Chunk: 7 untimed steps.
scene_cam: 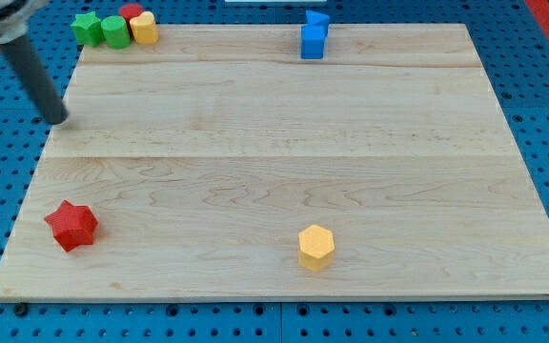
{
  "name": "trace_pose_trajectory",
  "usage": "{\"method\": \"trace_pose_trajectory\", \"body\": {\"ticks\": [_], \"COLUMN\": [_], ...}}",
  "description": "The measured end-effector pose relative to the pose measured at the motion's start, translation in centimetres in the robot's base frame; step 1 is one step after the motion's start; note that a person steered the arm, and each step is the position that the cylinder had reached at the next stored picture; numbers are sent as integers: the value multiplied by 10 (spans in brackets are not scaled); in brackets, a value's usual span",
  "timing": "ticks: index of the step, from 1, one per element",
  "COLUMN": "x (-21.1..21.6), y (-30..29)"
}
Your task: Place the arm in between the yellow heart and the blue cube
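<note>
The yellow heart [145, 28] lies at the view's top left corner of the wooden board [284, 143], touching a red block and a green round block, with a green star [88, 28] further left. The blue cube [312, 41] stands at the view's top, right of centre, with a blue triangular block [316, 18] just behind it. My tip [58, 120] is at the board's left edge, well below the yellow heart and far left of the blue cube. The rod rises toward the view's top left.
A red star [71, 226] lies at the view's bottom left. A yellow hexagon [316, 248] lies near the bottom edge, at centre. A blue pegboard surface [541, 114] surrounds the board.
</note>
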State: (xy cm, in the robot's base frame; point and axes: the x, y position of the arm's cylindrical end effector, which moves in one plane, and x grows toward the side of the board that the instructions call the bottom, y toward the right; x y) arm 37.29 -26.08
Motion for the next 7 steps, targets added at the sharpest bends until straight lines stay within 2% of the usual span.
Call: {"method": "trace_pose_trajectory", "body": {"ticks": [1,2,3,4,5,6,7], "x": [-59,-61,-62,-67,-103,-131,-133], "y": [-44,-44,-16,87,138,141,141]}}
